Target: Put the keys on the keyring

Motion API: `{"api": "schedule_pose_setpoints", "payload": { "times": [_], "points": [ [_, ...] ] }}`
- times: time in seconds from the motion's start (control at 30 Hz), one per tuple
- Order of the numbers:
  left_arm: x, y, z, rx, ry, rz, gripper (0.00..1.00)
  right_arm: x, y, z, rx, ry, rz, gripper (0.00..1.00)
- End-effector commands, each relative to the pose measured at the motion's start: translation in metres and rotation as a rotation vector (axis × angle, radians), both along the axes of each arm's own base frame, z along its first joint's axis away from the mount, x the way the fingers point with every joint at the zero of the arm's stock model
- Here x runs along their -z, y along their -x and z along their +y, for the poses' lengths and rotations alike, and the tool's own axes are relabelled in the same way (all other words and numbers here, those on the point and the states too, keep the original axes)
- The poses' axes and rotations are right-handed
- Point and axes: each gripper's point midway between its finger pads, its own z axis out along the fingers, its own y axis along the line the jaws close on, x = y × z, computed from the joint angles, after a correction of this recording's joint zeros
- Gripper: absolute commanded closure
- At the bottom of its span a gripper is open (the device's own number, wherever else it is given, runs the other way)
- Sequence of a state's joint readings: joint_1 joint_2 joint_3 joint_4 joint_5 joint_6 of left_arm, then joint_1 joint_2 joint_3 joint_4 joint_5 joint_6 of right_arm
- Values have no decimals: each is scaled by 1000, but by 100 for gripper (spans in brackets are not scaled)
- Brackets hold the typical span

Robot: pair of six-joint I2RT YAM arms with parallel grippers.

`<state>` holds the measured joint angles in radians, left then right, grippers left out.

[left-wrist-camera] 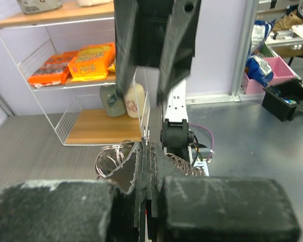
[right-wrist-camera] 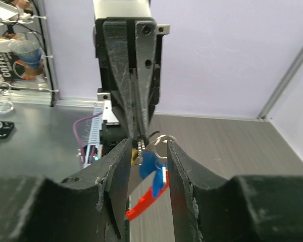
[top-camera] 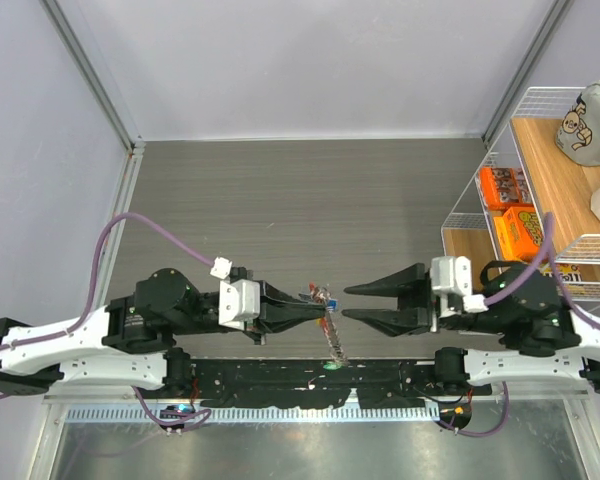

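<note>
The keyring (right-wrist-camera: 162, 138), thin, light and likely slippery, hangs over the table's (top-camera: 280, 200) near edge, chain (top-camera: 335, 345) limp below, pinched by the closed left gripper (top-camera: 323, 309). The keys (right-wrist-camera: 149, 164) dangle loosely and are best taken by their flat tags (right-wrist-camera: 141, 204). The right gripper (top-camera: 347, 301) stands parted just short of them.

arms (top-camera: 70, 350): white shells, black joints | cables (top-camera: 140, 222): purple | left hand (top-camera: 323, 311), right hand (top-camera: 347, 302): black (scuffed)

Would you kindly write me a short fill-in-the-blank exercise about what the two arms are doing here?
The left fingers are ___ on the keyring.
The right fingers stand ___, facing them.
Next to the blue tag is a ___ tag.
Missing words: shut; open; red.
</note>
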<state>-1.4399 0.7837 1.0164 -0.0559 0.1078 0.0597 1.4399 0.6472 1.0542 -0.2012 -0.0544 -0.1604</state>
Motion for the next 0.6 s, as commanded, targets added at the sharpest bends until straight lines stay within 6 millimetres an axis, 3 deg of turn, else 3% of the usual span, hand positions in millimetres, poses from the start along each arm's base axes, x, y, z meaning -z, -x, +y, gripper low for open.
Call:
{"api": "schedule_pose_setpoints", "payload": {
  "times": [0.0, 0.13, 0.3, 0.57],
  "points": [
    [-8, 7, 7, 35, -50, 3, 100, -24, -16, -35, 111, 36, -69, 60],
    [-1, 15, 10, 76, -126, 3, 100, -16, -13, -38, 86, 156, -103, 59],
    [4, 22, 9, 118, -213, 23, 100, 6, 5, -27, -35, 317, -114, 62],
    [15, 25, 2, 137, -323, 53, 100, 16, 18, -9, -132, 369, -117, 64]
  ]
}}
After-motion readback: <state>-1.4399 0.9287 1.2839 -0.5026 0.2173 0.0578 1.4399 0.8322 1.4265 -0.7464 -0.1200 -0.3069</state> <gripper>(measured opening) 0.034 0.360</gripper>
